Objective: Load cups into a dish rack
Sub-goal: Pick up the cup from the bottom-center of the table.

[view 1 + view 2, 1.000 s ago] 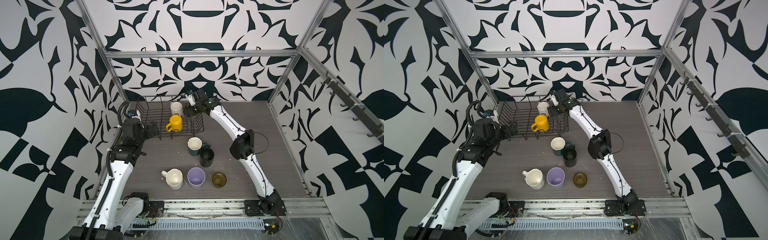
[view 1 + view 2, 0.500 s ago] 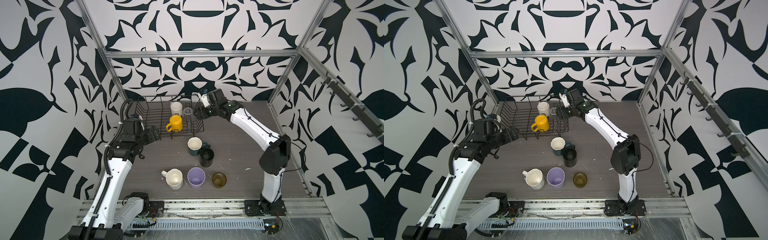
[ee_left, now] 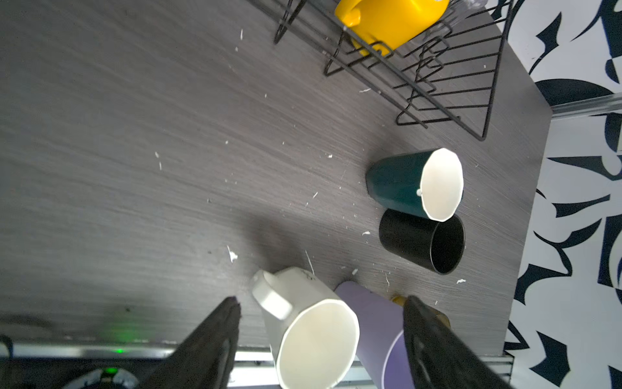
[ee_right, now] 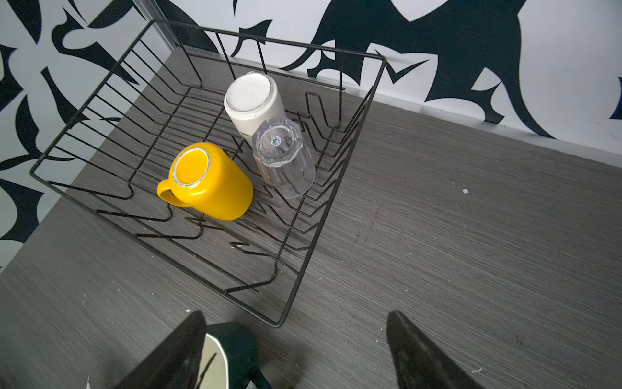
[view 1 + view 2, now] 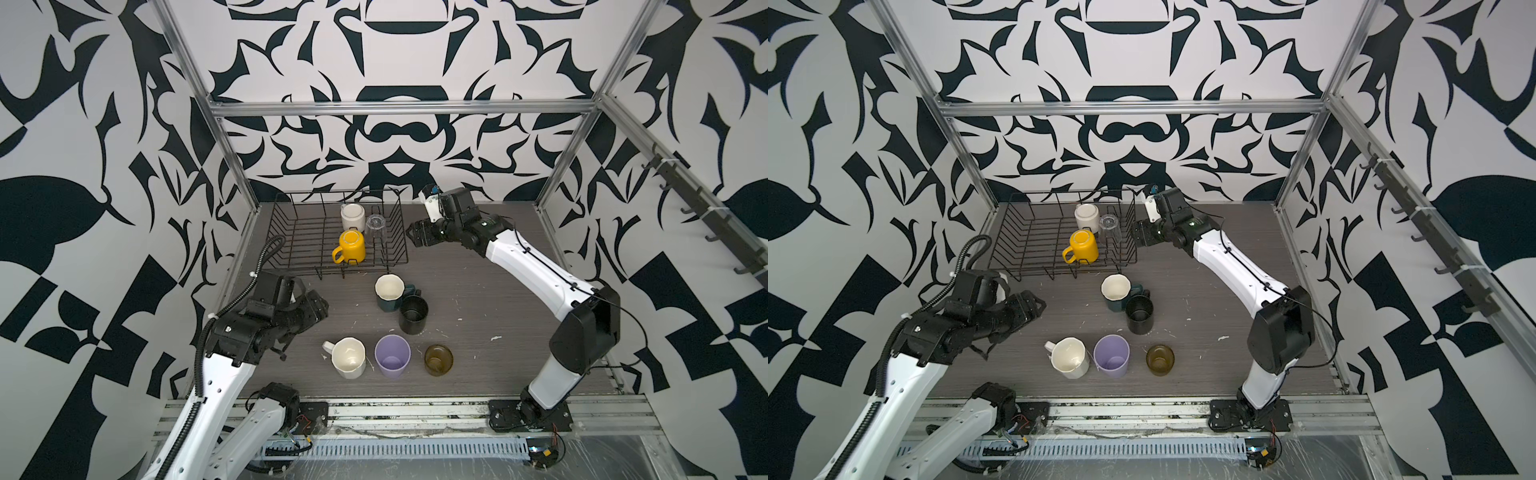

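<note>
The right tool (image 5: 412,237) has backed off beside the dish rack (image 5: 293,235), spread and empty, leaving the clear glass (image 5: 376,229) inverted inside. The left tool (image 5: 321,306), also spread empty, hovers near the cream mug (image 5: 349,358).

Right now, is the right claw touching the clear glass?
Apart. The right wrist view shows the right gripper open outside the dish rack, with the clear glass well inside it.

The dish rack (image 4: 340,52) is thin black metal wire. The yellow mug (image 4: 215,182) is smooth and shiny. The clear glass (image 4: 284,161) looks like see-through plastic. The desk (image 4: 471,235) is dull grey wood grain.
</note>
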Tool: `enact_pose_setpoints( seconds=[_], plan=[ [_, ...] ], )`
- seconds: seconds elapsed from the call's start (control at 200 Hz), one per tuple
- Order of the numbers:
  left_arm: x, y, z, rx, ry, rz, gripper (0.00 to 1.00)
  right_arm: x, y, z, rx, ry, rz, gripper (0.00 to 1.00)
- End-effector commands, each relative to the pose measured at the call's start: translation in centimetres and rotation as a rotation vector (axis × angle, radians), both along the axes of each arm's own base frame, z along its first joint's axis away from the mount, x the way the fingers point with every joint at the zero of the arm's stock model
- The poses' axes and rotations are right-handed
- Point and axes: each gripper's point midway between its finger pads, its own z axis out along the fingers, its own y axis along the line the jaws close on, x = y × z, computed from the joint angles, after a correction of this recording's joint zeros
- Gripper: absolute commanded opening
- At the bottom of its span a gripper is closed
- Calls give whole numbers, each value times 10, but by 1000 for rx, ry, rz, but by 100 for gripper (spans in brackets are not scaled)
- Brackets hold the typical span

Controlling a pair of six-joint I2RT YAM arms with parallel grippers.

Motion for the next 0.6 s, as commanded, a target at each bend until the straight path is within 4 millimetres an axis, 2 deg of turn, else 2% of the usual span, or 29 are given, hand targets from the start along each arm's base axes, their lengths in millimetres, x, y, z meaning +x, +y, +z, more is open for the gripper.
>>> enact_pose_setpoints(
  seconds=[0.0, 0.345, 0.595],
  plan=[
    [-29, 6, -21, 29, 132, 77, 78, 0, -4, 22, 38, -61, -10, 87],
    [-59, -26, -47, 141, 236, -24, 79, -5, -12, 18, 32, -55, -27, 86],
    [-79, -34, -69, 174, 294, -37, 76, -11, -16, 14, 34, -46, -31, 86]
  ],
)
